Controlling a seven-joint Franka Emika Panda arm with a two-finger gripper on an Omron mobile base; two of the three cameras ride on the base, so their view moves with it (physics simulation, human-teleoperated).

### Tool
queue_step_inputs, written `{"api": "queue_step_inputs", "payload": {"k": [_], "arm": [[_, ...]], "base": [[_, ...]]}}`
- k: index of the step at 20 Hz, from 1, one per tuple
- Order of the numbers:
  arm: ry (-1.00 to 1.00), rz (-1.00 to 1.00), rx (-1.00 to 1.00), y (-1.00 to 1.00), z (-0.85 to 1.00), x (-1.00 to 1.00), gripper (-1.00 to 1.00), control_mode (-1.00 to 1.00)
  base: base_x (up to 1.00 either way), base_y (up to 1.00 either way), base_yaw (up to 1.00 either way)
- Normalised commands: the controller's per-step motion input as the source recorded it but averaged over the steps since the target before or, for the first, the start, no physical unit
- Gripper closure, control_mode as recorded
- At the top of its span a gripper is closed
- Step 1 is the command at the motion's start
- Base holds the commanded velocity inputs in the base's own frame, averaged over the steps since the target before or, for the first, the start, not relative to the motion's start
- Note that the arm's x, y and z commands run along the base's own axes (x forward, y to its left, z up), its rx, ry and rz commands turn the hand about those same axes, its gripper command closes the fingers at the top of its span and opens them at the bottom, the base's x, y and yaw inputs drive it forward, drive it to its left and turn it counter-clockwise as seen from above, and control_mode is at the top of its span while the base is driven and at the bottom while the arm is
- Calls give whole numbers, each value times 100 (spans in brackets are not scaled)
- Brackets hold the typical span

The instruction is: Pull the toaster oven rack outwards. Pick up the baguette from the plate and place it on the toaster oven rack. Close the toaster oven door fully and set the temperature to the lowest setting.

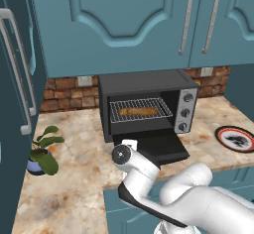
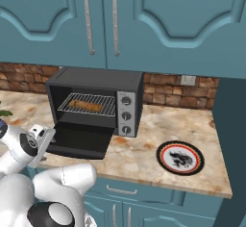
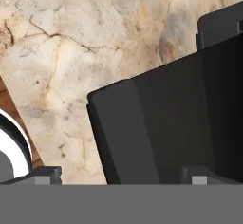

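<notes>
The dark grey toaster oven (image 1: 144,84) stands on the counter with its door (image 1: 156,147) folded down flat. Its silver rack (image 1: 140,110) sits inside the oven, and the tan baguette (image 1: 138,111) lies on it. The red-rimmed plate (image 1: 235,139) sits bare to the right of the oven. In the hand view my gripper (image 3: 121,178) is open, one fingertip (image 3: 47,175) over the counter and the other over the black door (image 3: 161,128) at its front left corner. Nothing is between the fingers. Three knobs (image 2: 126,116) run down the silver strip.
A potted plant (image 1: 43,151) stands on the marble counter (image 1: 74,178) left of the oven. Teal wall cabinets (image 1: 139,25) hang low over the oven, with a brick backsplash (image 2: 173,96) behind. A tall unit with long handles (image 1: 17,74) closes the left side.
</notes>
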Motion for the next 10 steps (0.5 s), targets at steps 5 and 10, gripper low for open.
{"api": "queue_step_inputs", "payload": {"k": [5, 10], "arm": [[0, 10, 0, 0, -13, 38, -100, -100], [-5, 7, -1, 0, -1, 37, -100, -100]], "base": [[0, 0, 0], [0, 0, 0]]}}
